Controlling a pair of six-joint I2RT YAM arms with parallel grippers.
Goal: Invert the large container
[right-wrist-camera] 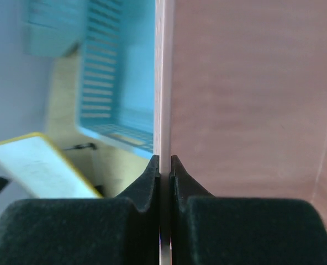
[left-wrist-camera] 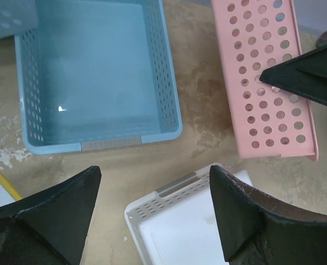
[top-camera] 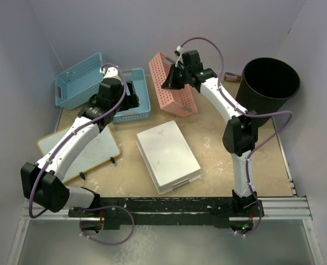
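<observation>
A pink basket (top-camera: 173, 91) stands tipped up on one long edge at the far middle of the table (top-camera: 219, 146), its hole-dotted wall facing up and toward the left arm. The right gripper (top-camera: 170, 81) has it by the upper edge. From the right wrist camera, the two black fingertips are pressed together on a thin pink wall (right-wrist-camera: 164, 110), with no gap showing beside it. The rest of the basket fills the space to the gripper's right as a blurred pink surface.

To the left of that gripper, a blue basket (top-camera: 145, 110) sits upright on the table, open side up. The left gripper (top-camera: 131, 95) hangs above this blue basket's near edge, its fingers spread wide and holding nothing. In its wrist camera, the blue basket (left-wrist-camera: 172, 88) lies ahead of the fingers. The pink basket (left-wrist-camera: 263, 83) is ahead and to the right.

Just below the left gripper's right finger is a corner of a white bin (left-wrist-camera: 191, 221). This bin (top-camera: 168, 154) lies flat side up in the middle of the table. A second blue basket (top-camera: 78, 80) leans at the far left. A yellow-edged board (top-camera: 97, 152) lies under the left arm. A black bucket (top-camera: 268, 83) stands at the far right.
</observation>
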